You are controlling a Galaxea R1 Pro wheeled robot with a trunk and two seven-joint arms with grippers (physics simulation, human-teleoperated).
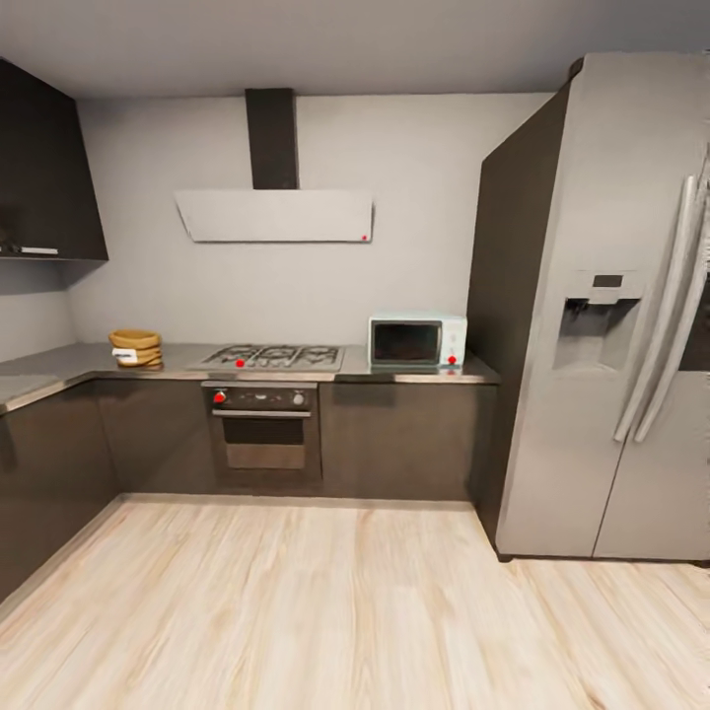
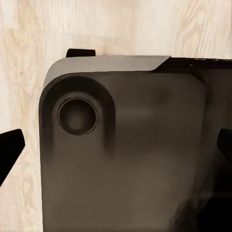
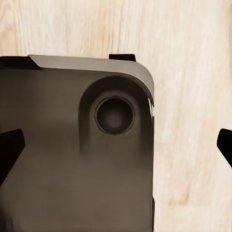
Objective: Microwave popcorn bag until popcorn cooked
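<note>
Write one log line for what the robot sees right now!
phase: approach | popcorn bag on countertop, left of hob | microwave door closed | tools open, over floor

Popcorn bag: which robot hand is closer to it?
Left, probably: the popcorn bag sits across the room, toward the robot's left. Both the left gripper and right gripper hang over the floor by its base.

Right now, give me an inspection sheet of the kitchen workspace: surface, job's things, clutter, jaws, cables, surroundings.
Surface: grey countertop, L-shaped, across the room.
Job's things: popcorn bag on the countertop left of the hob; microwave right of it, door shut.
Clutter: nothing seen.
Jaws: both spread apart, holding nothing, over the robot's base and the floor.
Cables: nothing seen.
Surroundings: oven, hood, fridge, wood floor.
</note>
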